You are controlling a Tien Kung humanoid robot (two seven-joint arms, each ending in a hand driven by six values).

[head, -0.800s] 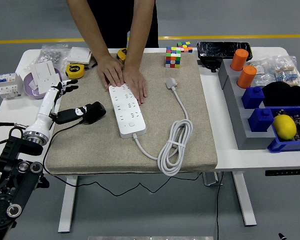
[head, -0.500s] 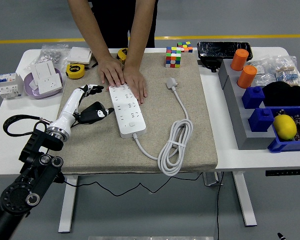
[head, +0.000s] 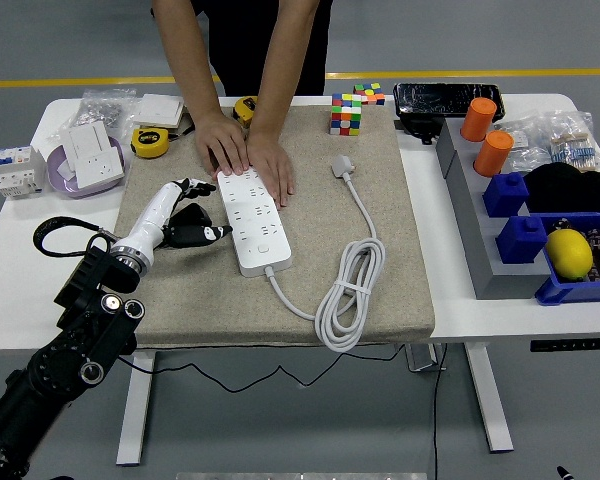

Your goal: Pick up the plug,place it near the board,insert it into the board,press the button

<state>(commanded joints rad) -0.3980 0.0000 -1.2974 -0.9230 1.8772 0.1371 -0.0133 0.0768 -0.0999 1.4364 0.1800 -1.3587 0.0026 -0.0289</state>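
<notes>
The left hand (head: 192,212) grips what looks like a black plug (head: 195,235), just left of the board (head: 252,220), which a person's hands (head: 245,155) steady. The blue bin (head: 570,290) holds a lemon (head: 569,253).

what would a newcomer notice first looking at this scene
Most likely the person's hands pressing down the far end of the white power strip in the middle of the beige mat. Next, the robot's left hand reaching in from the left with a black plug, close beside the strip. The bright puzzle cube at the mat's far edge also stands out.
</notes>
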